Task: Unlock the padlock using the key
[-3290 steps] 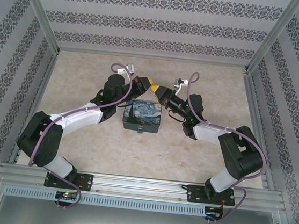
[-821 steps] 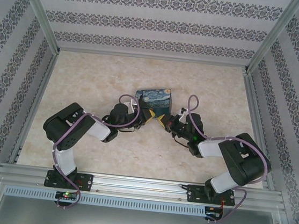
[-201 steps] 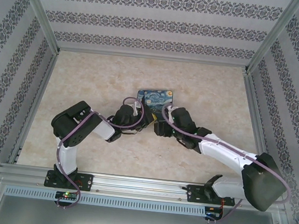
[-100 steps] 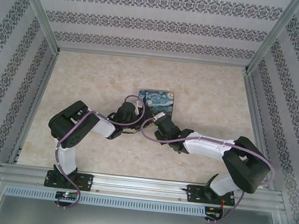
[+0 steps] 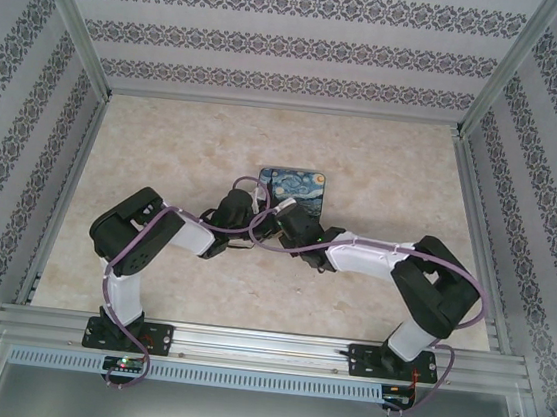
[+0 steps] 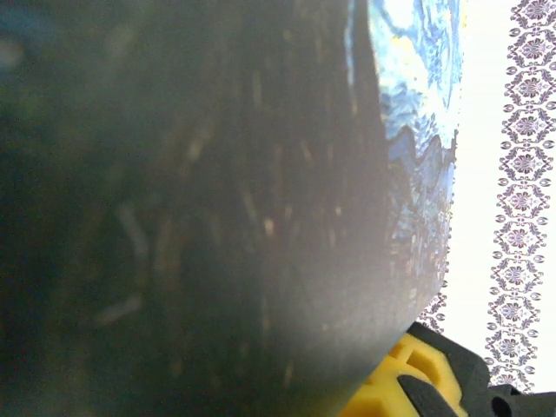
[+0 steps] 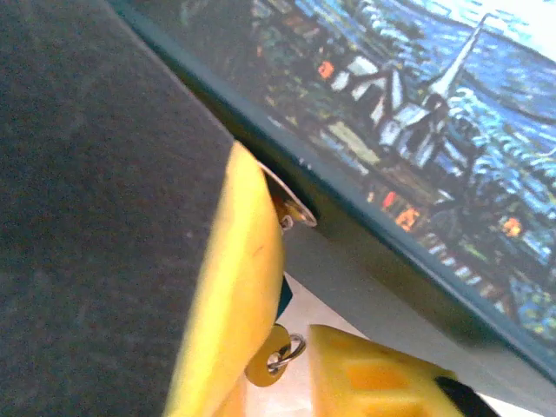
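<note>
The painted starry-night tin (image 5: 297, 182) lies mid-table. Both grippers meet at its near edge: my left gripper (image 5: 260, 209) on the left, my right gripper (image 5: 281, 213) beside it. In the right wrist view, my right gripper (image 7: 295, 365) has its jaws close together on the key (image 7: 271, 360), whose round head and small ring sit between them. A blue sliver of the padlock (image 7: 285, 295) shows behind the yellow finger, under the tin's silvery hasp (image 7: 294, 207). In the left wrist view a dark blur hides the left jaws. They are shut, and what they hold is hidden.
The tin's painted lid (image 7: 417, 130) fills the space above the right fingers, and its edge (image 6: 417, 130) shows in the left wrist view. Patterned walls (image 5: 297, 50) and metal rails (image 5: 59, 194) enclose the beige table (image 5: 165, 145).
My right arm moved down and toward me, bringing its gripper to the tin's near edge beside the left gripper, and its jaws widened. The left gripper came down too, and the tin shifted farther away from me.
</note>
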`<state>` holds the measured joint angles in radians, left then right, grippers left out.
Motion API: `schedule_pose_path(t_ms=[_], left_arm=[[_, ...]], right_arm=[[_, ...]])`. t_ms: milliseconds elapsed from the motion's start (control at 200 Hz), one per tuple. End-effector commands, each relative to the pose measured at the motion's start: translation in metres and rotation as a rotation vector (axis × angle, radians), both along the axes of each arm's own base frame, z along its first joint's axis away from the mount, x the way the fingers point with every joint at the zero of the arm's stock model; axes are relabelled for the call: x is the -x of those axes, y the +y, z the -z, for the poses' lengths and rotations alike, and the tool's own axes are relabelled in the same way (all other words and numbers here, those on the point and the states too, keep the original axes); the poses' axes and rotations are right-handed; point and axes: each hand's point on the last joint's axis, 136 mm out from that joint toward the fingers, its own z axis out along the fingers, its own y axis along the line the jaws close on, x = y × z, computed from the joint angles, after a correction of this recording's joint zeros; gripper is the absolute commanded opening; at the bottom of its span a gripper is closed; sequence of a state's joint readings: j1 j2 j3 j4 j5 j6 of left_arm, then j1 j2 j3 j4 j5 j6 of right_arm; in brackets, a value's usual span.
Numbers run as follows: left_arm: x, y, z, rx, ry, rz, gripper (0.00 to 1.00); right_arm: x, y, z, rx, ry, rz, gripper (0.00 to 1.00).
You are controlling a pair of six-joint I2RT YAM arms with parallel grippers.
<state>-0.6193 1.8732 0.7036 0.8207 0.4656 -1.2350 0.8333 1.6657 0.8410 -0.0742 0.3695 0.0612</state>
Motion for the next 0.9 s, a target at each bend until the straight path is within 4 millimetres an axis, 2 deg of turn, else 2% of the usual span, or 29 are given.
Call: schedule_pose_path(t_ms=[0,70,200,320,340,390,425,680,894], left_arm=[[0.004,0.000,-0.005,0.009,0.028,0.019,0.00],[0.005,0.000,-0.005,0.009,0.028,0.020,0.00],[0.006,0.002,-0.003,0.006,0.031,0.019,0.00],[0.006,0.002,-0.002,0.002,0.033,0.016,0.00],[0.006,0.003,0.000,-0.002,0.035,0.015,0.00],[0.006,0.003,0.001,-0.004,0.036,0.014,0.00],[0.006,0.004,0.001,-0.008,0.034,0.013,0.00],[0.010,0.007,0.008,-0.049,0.035,0.030,0.00],[0.017,0.010,0.018,-0.137,0.033,0.081,0.00]], right_arm=[[-0.009,0.006,-0.009,-0.008,-0.020,-0.001,0.13],[-0.010,0.009,-0.012,-0.033,-0.012,-0.008,0.00],[-0.003,0.017,-0.020,-0.125,0.032,-0.044,0.00],[0.014,0.030,-0.029,-0.347,0.164,-0.113,0.00],[0.017,0.031,-0.032,-0.386,0.184,-0.124,0.08],[0.021,0.030,-0.039,-0.460,0.218,-0.124,0.36],[0.023,0.027,-0.043,-0.498,0.225,-0.114,0.45],[0.024,-0.009,-0.069,-0.737,0.233,0.044,0.55],[0.031,-0.006,-0.069,-0.860,0.305,0.124,0.57]])
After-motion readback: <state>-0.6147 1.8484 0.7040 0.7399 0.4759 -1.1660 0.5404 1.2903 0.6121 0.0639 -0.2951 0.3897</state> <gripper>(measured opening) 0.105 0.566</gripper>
